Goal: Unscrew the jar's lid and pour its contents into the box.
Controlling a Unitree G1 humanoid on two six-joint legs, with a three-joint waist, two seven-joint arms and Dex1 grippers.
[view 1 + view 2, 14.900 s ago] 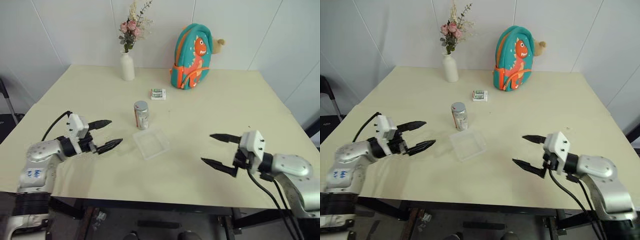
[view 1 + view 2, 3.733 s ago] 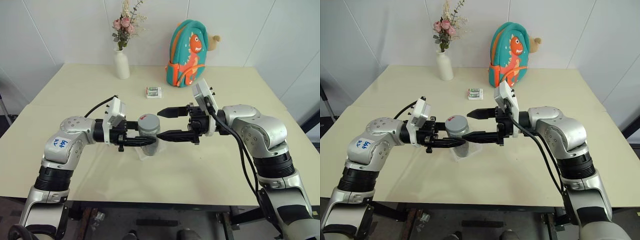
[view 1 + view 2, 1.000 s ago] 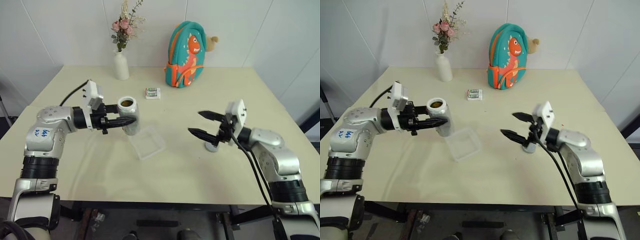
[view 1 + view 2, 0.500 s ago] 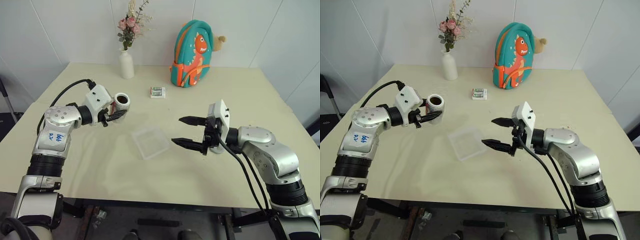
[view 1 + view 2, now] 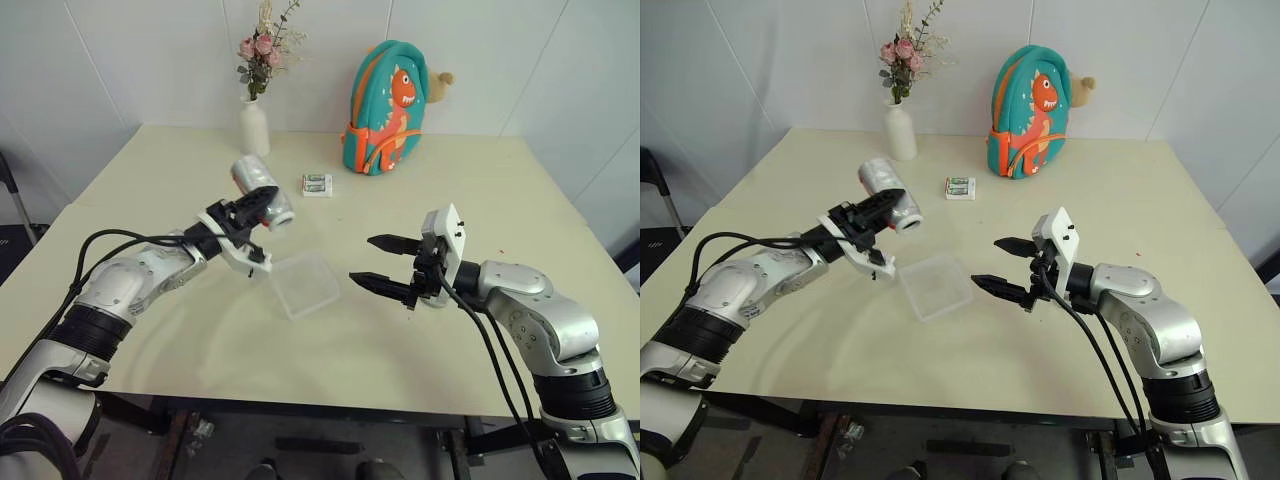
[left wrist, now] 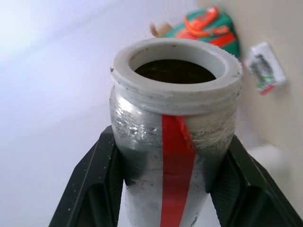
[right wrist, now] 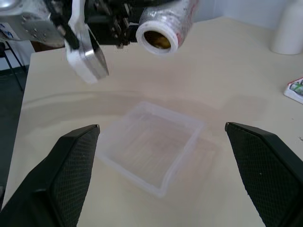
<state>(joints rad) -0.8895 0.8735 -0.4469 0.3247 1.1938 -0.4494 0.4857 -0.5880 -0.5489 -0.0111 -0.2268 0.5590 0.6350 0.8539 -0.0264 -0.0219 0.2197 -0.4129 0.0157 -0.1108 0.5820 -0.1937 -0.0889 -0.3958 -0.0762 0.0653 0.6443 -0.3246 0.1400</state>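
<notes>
A pale cream table stands against white panelled walls; the left gripper clamps the uncapped jar tilted above the box; the right gripper gapes empty beside it.

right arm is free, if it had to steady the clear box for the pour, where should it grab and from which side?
Likely the box rim on the side facing the right gripper, coming in low and level from there. The tray is shallow with thin upright walls, so one finger inside and one outside should pinch the wall. That keeps the open gripper clear of the jar, tipped in the left gripper at the opposite side.
</notes>
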